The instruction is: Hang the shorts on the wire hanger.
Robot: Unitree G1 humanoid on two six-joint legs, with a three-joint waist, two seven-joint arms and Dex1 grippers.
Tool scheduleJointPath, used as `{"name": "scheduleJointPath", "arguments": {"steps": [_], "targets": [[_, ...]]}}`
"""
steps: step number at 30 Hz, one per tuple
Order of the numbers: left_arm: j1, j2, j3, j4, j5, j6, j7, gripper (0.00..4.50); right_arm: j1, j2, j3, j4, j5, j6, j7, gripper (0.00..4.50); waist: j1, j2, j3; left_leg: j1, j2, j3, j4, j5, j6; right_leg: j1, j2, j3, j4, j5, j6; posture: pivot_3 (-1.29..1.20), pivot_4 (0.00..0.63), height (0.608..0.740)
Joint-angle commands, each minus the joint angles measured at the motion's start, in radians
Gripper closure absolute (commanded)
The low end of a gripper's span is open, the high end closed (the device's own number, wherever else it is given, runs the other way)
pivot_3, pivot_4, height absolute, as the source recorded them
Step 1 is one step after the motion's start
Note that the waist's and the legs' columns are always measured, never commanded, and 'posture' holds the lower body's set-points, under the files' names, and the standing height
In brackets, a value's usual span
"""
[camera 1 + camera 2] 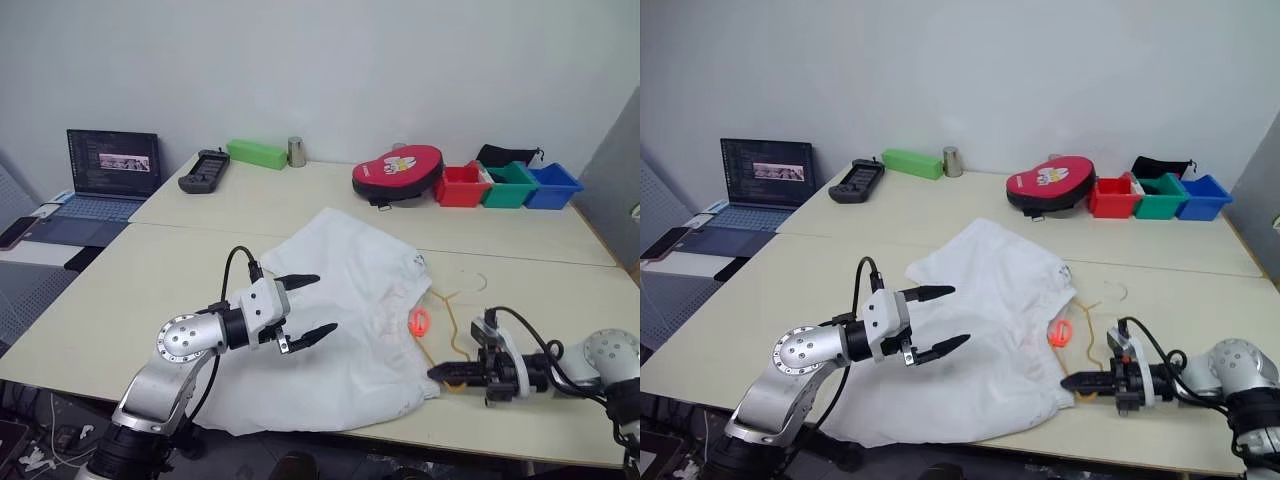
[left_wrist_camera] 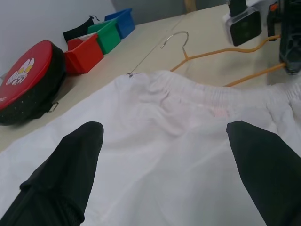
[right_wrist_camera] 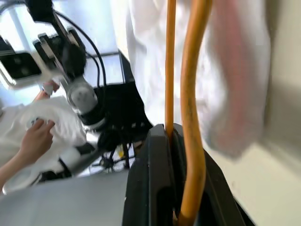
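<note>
My left gripper [image 1: 307, 309] hovers over the shorts [image 1: 340, 320] with its two black fingers spread wide and nothing between them. The shorts lie flat and rumpled across the near half of the table [image 1: 120, 290], waistband toward three o'clock, and their small orange-red cord [image 1: 419, 322] sits at that edge. My right gripper [image 1: 436, 373] is at about four o'clock from the cord, its fingers pinched tight on the wire hanger [image 1: 455, 330]; in my right wrist view the yellow-tan wire [image 3: 190, 117] runs straight up out of the closed fingers alongside the white cloth. The hanger lies on the table just beside the waistband, its silvery hook [image 2: 175, 40] pointing toward the far edge.

At twelve o'clock, far back, lies a red round case [image 1: 398, 172] with a white cartoon print; I can read no writing on it. Beside it at one o'clock stand red [image 1: 461, 186], green [image 1: 511, 186] and blue [image 1: 553, 186] bins. An open laptop [image 1: 105, 180] sits at ten o'clock, its screen text too small to read.
</note>
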Motion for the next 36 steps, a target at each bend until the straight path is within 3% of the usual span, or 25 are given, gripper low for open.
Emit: {"name": "scheduleJointPath", "arguments": {"steps": [1, 12, 23, 28, 36], "targets": [[-0.028, -0.002, 0.004, -0.017, 0.0, -0.015, -0.001, 0.02, -0.036, -0.008, -0.078, -0.001, -0.03, 0.002, -0.033, 4.5, 0.003, 0.0, 0.0, 0.0, 0.0, 0.0, 0.0, 0.0, 0.0, 0.0, 0.0, 0.0, 0.0, 0.0, 0.0, 0.33, 0.0, 0.74], [-0.057, -0.023, -0.01, 0.011, 0.003, -0.024, -0.003, 0.02, 0.033, -0.271, -0.017, -0.131, 0.013, 0.002, 0.109, 4.5, 0.003, 0.002, -0.002, -0.012, 0.0, -0.002, 0.002, -0.001, 0.001, -0.008, 0.0, -0.002, 0.0, 0.001, 0.0, 0.3, 0.0, 0.74], [-0.069, -0.026, -0.008, 0.028, 0.006, -0.031, -0.006, 0.02, 0.077, -0.285, -0.011, -0.149, -0.06, 0.002, 0.165, 4.5, 0.001, 0.003, -0.002, -0.012, 0.0, -0.001, 0.002, -0.001, 0.001, -0.008, 0.0, -0.002, 0.0, 0.001, 0.0, 0.3, 0.0, 0.74], [-0.072, -0.03, -0.012, 0.032, 0.008, -0.035, -0.009, 0.02, -0.007, -0.217, -0.05, -0.07, -0.151, -0.006, 0.159, 4.5, -0.003, 0.004, -0.002, -0.012, 0.0, 0.0, 0.002, -0.001, 0.001, -0.008, 0.0, -0.001, 0.0, 0.001, 0.0, 0.29, 0.0, 0.74], [-0.13, -0.03, 0.0, 0.064, 0.004, -0.04, -0.025, 0.02, -0.123, -0.257, -0.038, -0.159, -0.292, -0.099, 0.229, 4.5, 0.0, 0.005, -0.002, -0.011, 0.0, -0.002, 0.002, -0.001, 0.001, -0.009, 0.0, -0.002, 0.0, 0.002, 0.0, 0.29, 0.0, 0.74]]}}
